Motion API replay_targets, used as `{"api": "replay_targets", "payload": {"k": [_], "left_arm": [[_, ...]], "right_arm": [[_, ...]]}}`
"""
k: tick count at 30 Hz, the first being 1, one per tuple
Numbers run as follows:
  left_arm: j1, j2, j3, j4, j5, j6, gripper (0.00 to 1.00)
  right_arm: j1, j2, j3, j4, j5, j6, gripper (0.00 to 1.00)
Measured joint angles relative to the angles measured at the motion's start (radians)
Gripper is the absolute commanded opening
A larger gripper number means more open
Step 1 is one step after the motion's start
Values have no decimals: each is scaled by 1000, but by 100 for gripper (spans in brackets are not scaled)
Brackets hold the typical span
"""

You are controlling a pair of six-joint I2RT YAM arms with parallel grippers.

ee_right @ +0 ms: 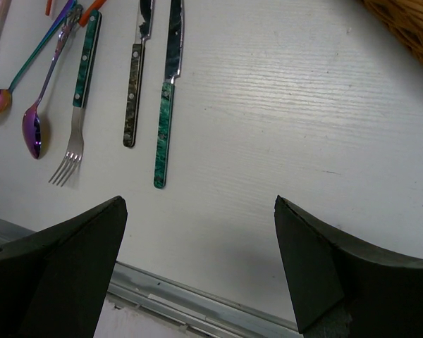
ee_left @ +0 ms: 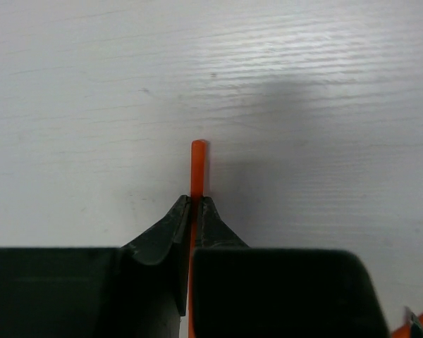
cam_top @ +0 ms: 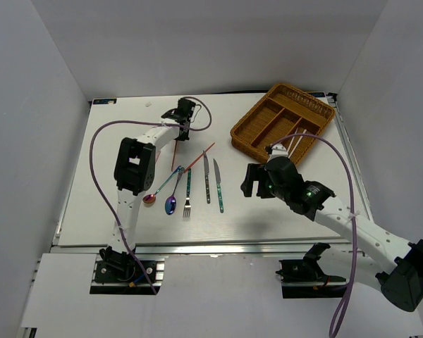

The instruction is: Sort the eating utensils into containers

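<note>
To the left of the wicker tray (cam_top: 254, 107), the left hand (ee_left: 196, 204) pinches a thin, smooth red-orange chopstick (ee_left: 197, 165), whose blunt tip pokes past the fingers (ee_left: 178, 220). Just in front of the tray, the right hand (ee_right: 197, 267) gapes wide over the white table (ee_right: 282, 127).

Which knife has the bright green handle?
The knife closest to the tray; its handle is marbled green, while the other knife has a dark handle.

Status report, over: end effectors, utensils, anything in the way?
Left end effector shut on red-orange chopstick. Right end effector open, empty. Knives, fork, spoons on table, outside wicker tray. No obstacle seen.
</note>
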Motion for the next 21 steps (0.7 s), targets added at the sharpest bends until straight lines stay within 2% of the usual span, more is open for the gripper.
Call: {"api": "replay_targets", "payload": {"k": [5,11,16,21], "left_arm": [[6,-36,-13,-1,-79,-60,0],[8,-136,-15,-22,-79,-146,0],[8,-258,-74,-44,-2,-250,0],[7,-454,-312,-4,165,-372,0]], "right_arm": [[0,4,-42,38,-23,6,89],[0,39,-68,143,-99,4,89],[0,79,-69,284,-220,-5,89],[-4,159,-46,410,-321,-4,89]]}}
